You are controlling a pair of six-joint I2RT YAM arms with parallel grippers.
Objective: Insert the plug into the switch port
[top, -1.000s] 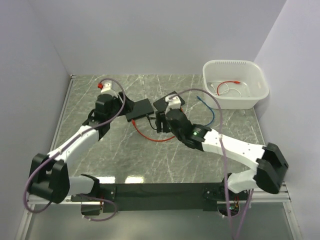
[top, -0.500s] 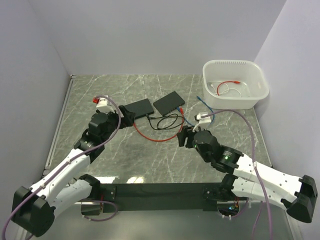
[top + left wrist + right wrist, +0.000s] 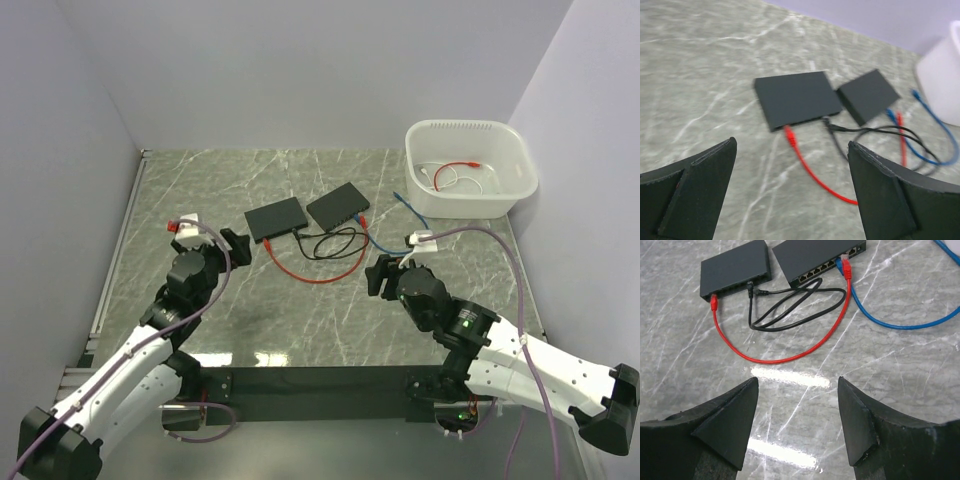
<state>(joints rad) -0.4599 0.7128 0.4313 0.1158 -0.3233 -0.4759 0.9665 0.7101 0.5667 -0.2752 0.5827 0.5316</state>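
Note:
Two black switches lie side by side mid-table, the left switch (image 3: 277,217) (image 3: 795,97) (image 3: 735,270) and the right switch (image 3: 338,205) (image 3: 867,95) (image 3: 815,255). A red cable (image 3: 315,278) (image 3: 785,359) runs between them. One red plug (image 3: 714,301) (image 3: 789,134) sits in the left switch and the other red plug (image 3: 846,265) in the right switch. A blue cable (image 3: 900,322) is plugged beside it. A black cable (image 3: 790,302) leaves the left switch. My left gripper (image 3: 235,245) (image 3: 791,145) is open and empty, short of the left switch. My right gripper (image 3: 378,275) (image 3: 797,381) is open and empty, nearer than the red loop.
A white bin (image 3: 512,150) stands at the back right with thin red and white cables inside. The blue cable's free end lies between the bin and the right switch. Side walls close in the table on the left and right.
Both arms have drawn back from the switches toward the near edge. The right gripper left the right switch and the left gripper left the left switch. Both are empty.

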